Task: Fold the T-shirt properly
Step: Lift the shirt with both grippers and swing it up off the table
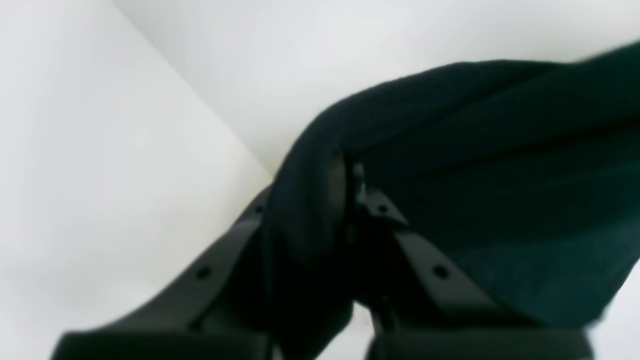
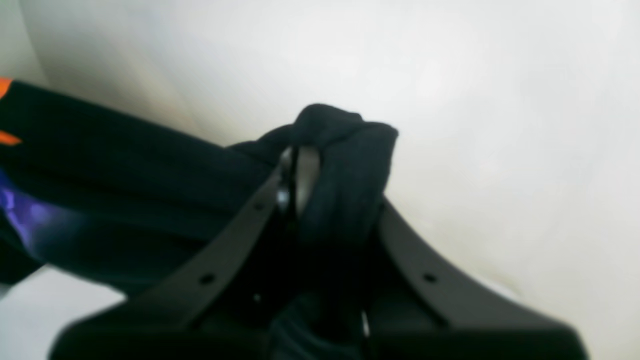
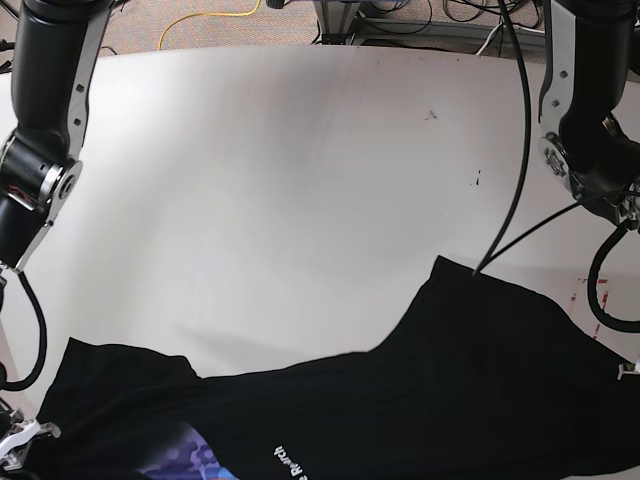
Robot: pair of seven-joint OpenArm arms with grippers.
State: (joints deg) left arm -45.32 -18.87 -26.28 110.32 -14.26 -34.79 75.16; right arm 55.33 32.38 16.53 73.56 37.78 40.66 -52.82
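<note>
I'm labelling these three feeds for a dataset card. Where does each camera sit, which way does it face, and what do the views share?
Left wrist: on the left arm, looking along the left gripper, shut on the T-shirt.
Right wrist: on the right arm, looking along the right gripper, shut on bunched black cloth.
Base: raised at the robot's front, looking down over the white table; both arms show at the edges.
Shared: all three show the T-shirt.
</note>
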